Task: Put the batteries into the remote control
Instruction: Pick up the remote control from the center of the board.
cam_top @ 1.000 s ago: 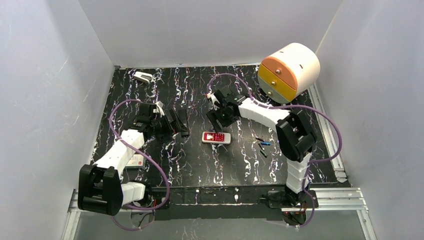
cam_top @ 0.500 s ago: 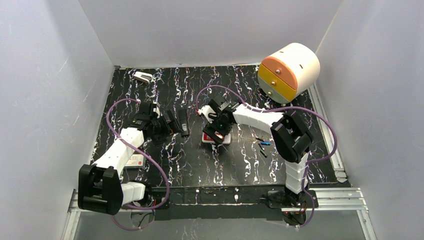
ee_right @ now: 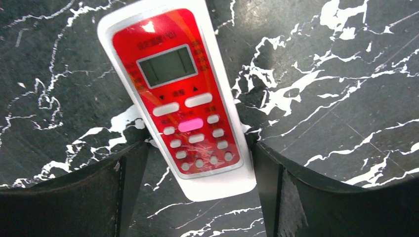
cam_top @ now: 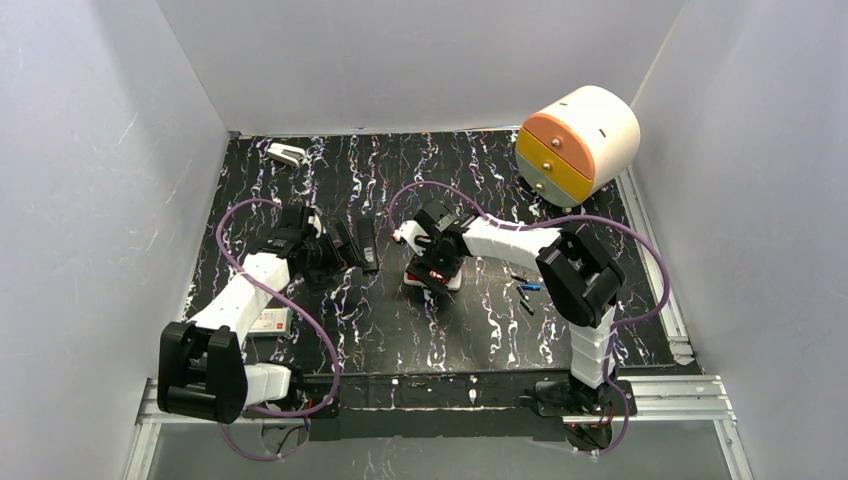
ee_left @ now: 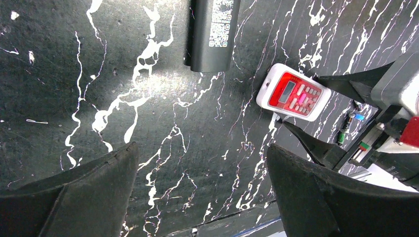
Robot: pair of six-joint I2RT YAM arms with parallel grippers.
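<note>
Straddles the button end of the remote control (ee_right: 173, 98) with the right hand (cam_top: 430, 270), spread wide, one finger just beside each long edge; cannot tell from the wrist view whether either finger presses in. Has the remote control lying flat and face up near the middle of the black, white-veined surface (cam_top: 400, 335), red panel and small screen showing, screen end pointing away from the right wrist. Has the batteries (cam_top: 526, 289) loose on the surface on the right arm's side of the remote control, near that arm's elbow and apart from both hands: black, blue and green, close together. Hangs the left hand (ee_left: 201, 148) wide and empty above the surface on the other side of the remote control, facing a black slab (ee_left: 212, 34) with a white printed label just beyond its fingertips. Shows also a drum-shaped drawer unit (cam_top: 578, 140) with orange and yellow fronts at the far right corner, a small white object (cam_top: 287, 153) at the far left, and a flat card (cam_top: 270, 320) beside the left forearm
</note>
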